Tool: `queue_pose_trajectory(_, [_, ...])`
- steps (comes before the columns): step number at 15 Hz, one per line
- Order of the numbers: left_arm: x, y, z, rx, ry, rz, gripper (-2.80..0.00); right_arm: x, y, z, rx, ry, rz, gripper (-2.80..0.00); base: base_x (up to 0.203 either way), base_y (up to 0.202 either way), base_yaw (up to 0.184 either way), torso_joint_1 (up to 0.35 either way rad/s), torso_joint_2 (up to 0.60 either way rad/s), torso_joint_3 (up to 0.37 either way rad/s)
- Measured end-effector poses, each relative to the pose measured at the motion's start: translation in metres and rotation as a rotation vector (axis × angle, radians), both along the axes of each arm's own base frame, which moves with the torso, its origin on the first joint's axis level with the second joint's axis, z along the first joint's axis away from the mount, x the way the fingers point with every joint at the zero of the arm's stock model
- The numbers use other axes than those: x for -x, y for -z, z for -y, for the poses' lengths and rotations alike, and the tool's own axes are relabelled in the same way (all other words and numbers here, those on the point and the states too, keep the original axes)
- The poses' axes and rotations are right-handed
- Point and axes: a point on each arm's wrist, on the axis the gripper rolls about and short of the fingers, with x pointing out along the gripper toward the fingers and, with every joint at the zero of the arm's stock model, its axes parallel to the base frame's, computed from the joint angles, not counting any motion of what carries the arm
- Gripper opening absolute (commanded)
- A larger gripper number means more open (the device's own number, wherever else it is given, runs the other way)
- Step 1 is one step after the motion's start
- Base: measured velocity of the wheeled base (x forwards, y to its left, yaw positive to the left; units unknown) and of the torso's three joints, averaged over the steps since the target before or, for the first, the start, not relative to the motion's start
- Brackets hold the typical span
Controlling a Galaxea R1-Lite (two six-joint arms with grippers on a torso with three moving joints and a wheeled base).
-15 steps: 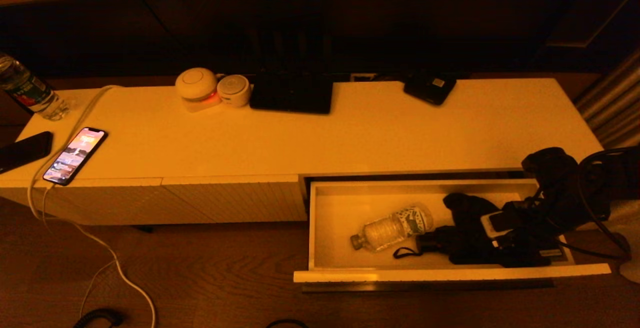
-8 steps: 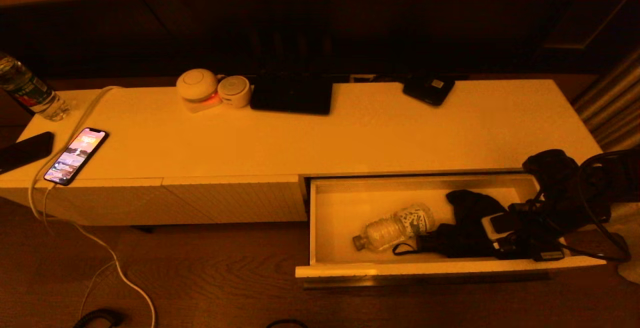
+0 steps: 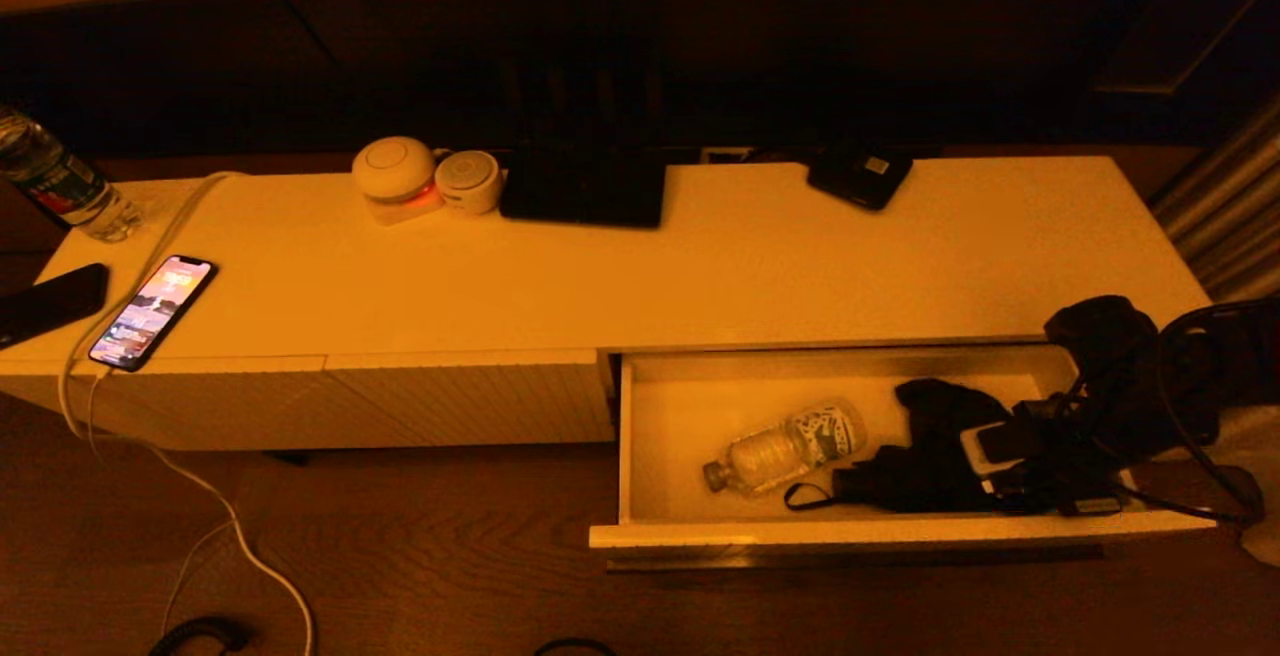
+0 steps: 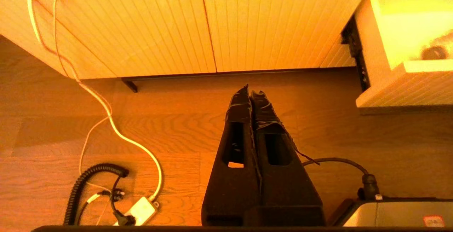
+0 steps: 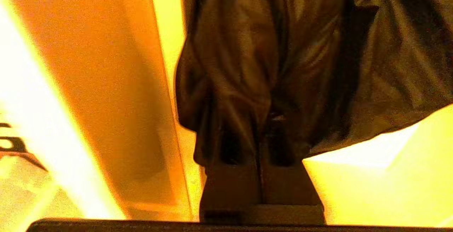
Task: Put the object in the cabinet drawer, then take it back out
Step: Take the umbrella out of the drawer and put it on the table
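The cabinet drawer [image 3: 900,534] is pulled out at the right end of the long white cabinet. A clear plastic bottle [image 3: 785,446] lies on its side inside, next to a black folded umbrella [image 3: 930,456] with a wrist strap. My right gripper [image 3: 1005,484] is down in the drawer on the umbrella's right part. In the right wrist view its fingers [image 5: 230,186] are pressed together and their tips are buried in the dark fabric [image 5: 300,48]. The left gripper [image 4: 250,90] hangs shut and empty over the wooden floor, left of the drawer's corner [image 4: 400,87].
On the cabinet top are a lit phone [image 3: 150,311], a dark phone [image 3: 45,301], an upright bottle [image 3: 55,181], two round devices [image 3: 395,176], a black slab [image 3: 585,186] and a small black box [image 3: 860,176]. Cables [image 4: 116,133] lie on the floor below the ribbed panels [image 3: 470,401].
The drawer has slid a little way back toward the cabinet. The bottle and the umbrella have moved back with it. The left arm has not moved.
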Motion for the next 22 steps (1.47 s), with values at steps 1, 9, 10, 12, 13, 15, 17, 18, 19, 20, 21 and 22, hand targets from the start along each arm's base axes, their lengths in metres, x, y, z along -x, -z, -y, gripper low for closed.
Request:
queue_pose_trajectory(1, [0.000,0.000,0.000,0.000,0.000,0.000,-2.80,0.003,-0.003,-0.001,-0.002,-0.003,0.006,-2.80,0.000,0.000,0.000,0.000,0.00,0.000])
queue_pose_trajectory(9, [0.000,0.000,0.000,0.000,0.000,0.000,-2.80,0.036,-0.038,-0.005,0.002,-0.012,0.134,-2.80,0.000,0.000,0.000,0.000,0.00,0.000])
queue_pose_trajectory(10, [0.000,0.000,0.000,0.000,0.000,0.000,-2.80,0.039,-0.044,-0.005,0.003,-0.011,0.160,-2.80,0.000,0.000,0.000,0.000,0.00,0.000])
queue_pose_trajectory(12, [0.000,0.000,0.000,0.000,0.000,0.000,-2.80,0.046,-0.055,-0.006,0.007,-0.011,0.210,-2.80,0.000,0.000,0.000,0.000,0.00,0.000])
queue_pose_trajectory(13, [0.000,0.000,0.000,0.000,0.000,0.000,-2.80,0.050,-0.060,-0.006,0.008,-0.010,0.231,-2.80,0.000,0.000,0.000,0.000,0.00,0.000])
queue_pose_trajectory(15, [0.000,0.000,0.000,0.000,0.000,0.000,-2.80,0.059,-0.072,-0.006,0.011,-0.008,0.278,-2.80,0.000,0.000,0.000,0.000,0.00,0.000])
queue_pose_trajectory(17, [0.000,0.000,0.000,0.000,0.000,0.000,-2.80,0.071,-0.087,-0.007,0.015,-0.007,0.334,-2.80,0.000,0.000,0.000,0.000,0.00,0.000])
queue_pose_trajectory(18, [0.000,0.000,0.000,0.000,0.000,0.000,-2.80,0.077,-0.095,-0.007,0.017,-0.007,0.364,-2.80,0.000,0.000,0.000,0.000,0.00,0.000])
queue_pose_trajectory(19, [0.000,0.000,0.000,0.000,0.000,0.000,-2.80,0.084,-0.103,-0.008,0.019,-0.006,0.398,-2.80,0.000,0.000,0.000,0.000,0.00,0.000])
queue_pose_trajectory(20, [0.000,0.000,0.000,0.000,0.000,0.000,-2.80,0.091,-0.112,-0.008,0.021,-0.006,0.432,-2.80,0.000,0.000,0.000,0.000,0.00,0.000])
queue_pose_trajectory(21, [0.000,0.000,0.000,0.000,0.000,0.000,-2.80,0.097,-0.120,-0.008,0.022,-0.003,0.464,-2.80,0.000,0.000,0.000,0.000,0.00,0.000])
queue_pose_trajectory(22, [0.000,0.000,0.000,0.000,0.000,0.000,-2.80,0.104,-0.127,-0.008,0.018,0.005,0.494,-2.80,0.000,0.000,0.000,0.000,0.00,0.000])
